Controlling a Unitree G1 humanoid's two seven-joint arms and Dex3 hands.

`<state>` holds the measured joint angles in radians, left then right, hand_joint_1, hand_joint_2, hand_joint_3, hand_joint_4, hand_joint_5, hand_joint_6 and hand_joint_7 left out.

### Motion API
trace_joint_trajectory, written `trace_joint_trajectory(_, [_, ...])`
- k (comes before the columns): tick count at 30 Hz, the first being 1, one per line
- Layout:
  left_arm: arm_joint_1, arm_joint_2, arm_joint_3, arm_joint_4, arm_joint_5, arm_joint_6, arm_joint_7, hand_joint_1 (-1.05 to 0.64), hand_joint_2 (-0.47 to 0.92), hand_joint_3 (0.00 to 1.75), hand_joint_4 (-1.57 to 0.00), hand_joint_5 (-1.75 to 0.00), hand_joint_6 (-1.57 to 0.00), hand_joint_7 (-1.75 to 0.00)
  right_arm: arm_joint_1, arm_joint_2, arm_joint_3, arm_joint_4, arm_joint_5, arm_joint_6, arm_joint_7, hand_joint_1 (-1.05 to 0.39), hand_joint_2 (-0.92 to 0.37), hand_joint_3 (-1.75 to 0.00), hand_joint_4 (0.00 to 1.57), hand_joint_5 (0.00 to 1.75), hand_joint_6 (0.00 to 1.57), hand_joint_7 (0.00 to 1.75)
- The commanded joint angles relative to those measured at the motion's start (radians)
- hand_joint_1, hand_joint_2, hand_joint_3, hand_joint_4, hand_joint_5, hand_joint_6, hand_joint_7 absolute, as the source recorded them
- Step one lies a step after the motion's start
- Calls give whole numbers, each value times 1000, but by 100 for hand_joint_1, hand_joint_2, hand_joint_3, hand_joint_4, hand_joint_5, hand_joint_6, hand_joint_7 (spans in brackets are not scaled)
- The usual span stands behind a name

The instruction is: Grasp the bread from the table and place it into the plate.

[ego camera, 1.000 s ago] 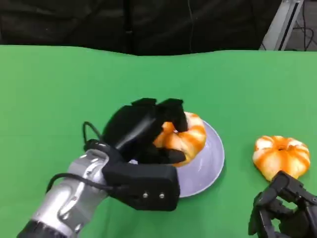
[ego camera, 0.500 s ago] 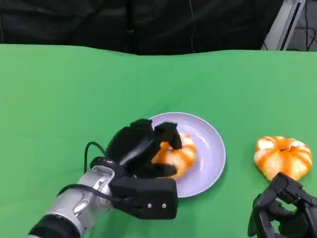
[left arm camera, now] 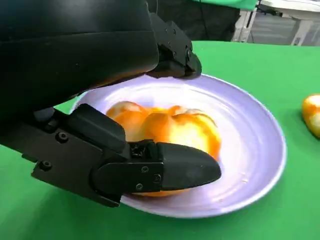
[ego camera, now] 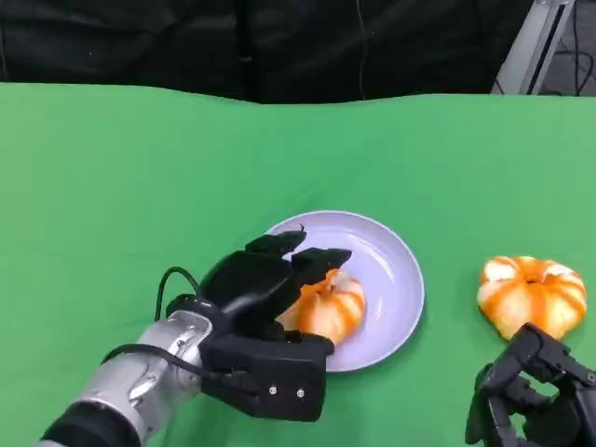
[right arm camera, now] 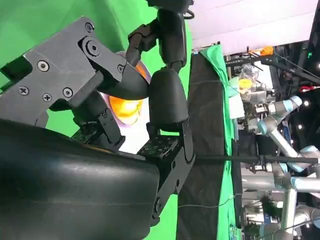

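left hand (ego camera: 265, 298) lower left of centre, fingers spread loosely around bread (ego camera: 328, 304), which rests in the lavender plate (ego camera: 396, 270). 2nd bread (ego camera: 530, 293) at right on green table (ego camera: 112, 186). right hand (ego camera: 535, 396) lower right, fingers curled, holding nothing.

A green cloth (ego camera: 112, 168) is covering the tabletop and running back to a straight far edge. Behind it a black curtain (ego camera: 186, 42) is hanging across the background. A slanted metal strut (ego camera: 535, 42) is standing at the far right corner, with dark cables (ego camera: 579, 56) trailing beside it. In the right wrist view, what may be a pale jointed robot arm (right arm camera: 280, 125) is standing among blurred equipment beyond the cloth.
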<state>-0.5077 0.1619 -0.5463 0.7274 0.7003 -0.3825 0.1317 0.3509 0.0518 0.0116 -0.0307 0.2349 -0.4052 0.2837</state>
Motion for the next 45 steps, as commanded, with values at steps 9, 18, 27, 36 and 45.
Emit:
trace_joint_trajectory(9, [208, -64, 258, -278, -534, 17, -222, -48, 92, 45, -37, -13, -46, -8, -3, -14, -11, -9, 3, 4, -3, -13, -51, -129, 89, 175, 76, 164])
trace_joint_trajectory(18, [372, -87, 457, -644, -1099, 417, -497, -11, 59, 120, -88, -172, -76, -166, -18, -11, -16, 16, -6, -19, -2, -14, -51, -130, 89, 175, 77, 164])
trace_joint_trajectory(27, [666, 80, 642, -1058, -1497, 818, -640, -17, 67, 102, -86, -175, -71, -175, -4, -4, -3, -6, -8, -10, -9, -14, -50, -131, 90, 175, 77, 164])
trace_joint_trajectory(36, [880, 164, 784, -933, -1532, 796, -862, -20, 77, 78, -81, -175, -69, -175, -2, -9, -4, -21, -1, 9, -10, -14, -49, -131, 89, 175, 77, 164])
trace_joint_trajectory(45, [855, 157, 813, -848, -1523, 811, -892, -20, 75, 79, -80, -175, -70, -171, 5, -18, -12, -32, 15, 25, 6, -13, -48, -133, 90, 175, 77, 162])
